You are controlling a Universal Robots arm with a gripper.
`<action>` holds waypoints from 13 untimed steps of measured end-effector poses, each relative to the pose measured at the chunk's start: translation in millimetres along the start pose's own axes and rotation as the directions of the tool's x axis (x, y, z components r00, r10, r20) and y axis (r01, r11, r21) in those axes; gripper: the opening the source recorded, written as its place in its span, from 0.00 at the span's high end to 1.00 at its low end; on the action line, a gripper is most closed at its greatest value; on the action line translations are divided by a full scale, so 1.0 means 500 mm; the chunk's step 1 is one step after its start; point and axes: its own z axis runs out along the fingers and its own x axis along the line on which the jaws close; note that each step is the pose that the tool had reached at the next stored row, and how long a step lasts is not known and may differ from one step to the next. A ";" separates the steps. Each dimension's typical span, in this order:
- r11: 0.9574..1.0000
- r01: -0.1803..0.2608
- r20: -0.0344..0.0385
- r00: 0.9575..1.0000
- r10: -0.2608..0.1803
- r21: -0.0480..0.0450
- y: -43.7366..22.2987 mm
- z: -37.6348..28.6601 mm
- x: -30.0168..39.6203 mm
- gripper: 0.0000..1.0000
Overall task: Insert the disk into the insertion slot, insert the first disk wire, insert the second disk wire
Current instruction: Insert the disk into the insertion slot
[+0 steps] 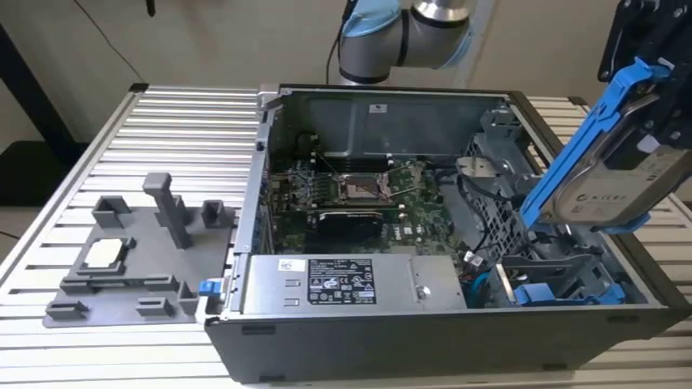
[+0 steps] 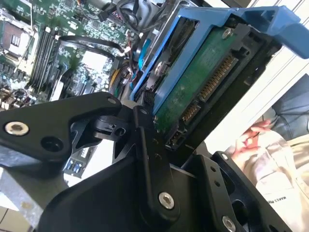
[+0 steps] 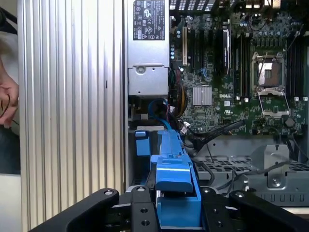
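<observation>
The black two-fingered gripper (image 3: 176, 210) is clamped on the disk (image 3: 173, 176), a silver-grey metal hard drive in a bright blue plastic carrier frame, with one finger against each side of the frame. In the second wrist view the gripper (image 2: 179, 151) holds the disk (image 2: 203, 79) near its connector end, and the drive's green circuit board faces the camera. In the exterior view the disk (image 1: 614, 174) hangs tilted in the air above the exterior view's right end of the open dark grey computer case (image 1: 433, 344), with its pale label facing outward. It is clear of the grey metal drive cage (image 1: 553, 274) just beneath it. Beside that cage sits the silver box-shaped power supply (image 1: 346, 284), and beyond it lies the green motherboard (image 1: 357, 194). The case rests on a ribbed aluminium table (image 1: 184, 130). A grey plastic fixture plate (image 1: 130, 251) lies on the table towards the exterior view's left. Behind the case rises the robot arm's silver and pale blue joint (image 1: 400, 32). A person's hand (image 3: 7, 99) shows past the table's edge.
</observation>
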 end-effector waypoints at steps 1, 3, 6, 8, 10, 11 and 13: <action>1.000 0.000 0.000 1.000 0.000 0.000 0.000 0.002 0.000 0.67; 1.000 0.001 0.000 1.000 -0.001 0.000 0.000 0.005 0.000 0.67; 1.000 0.002 0.000 1.000 -0.002 0.002 0.000 0.008 0.000 0.67; 1.000 0.003 0.000 1.000 -0.003 0.004 0.000 0.010 0.000 0.67; 1.000 0.004 0.000 1.000 -0.004 0.006 -0.001 0.012 0.000 0.67; 1.000 0.004 0.000 1.000 -0.004 0.006 -0.001 0.013 0.000 0.67; 1.000 0.004 0.000 1.000 -0.004 0.006 0.000 0.013 0.000 0.67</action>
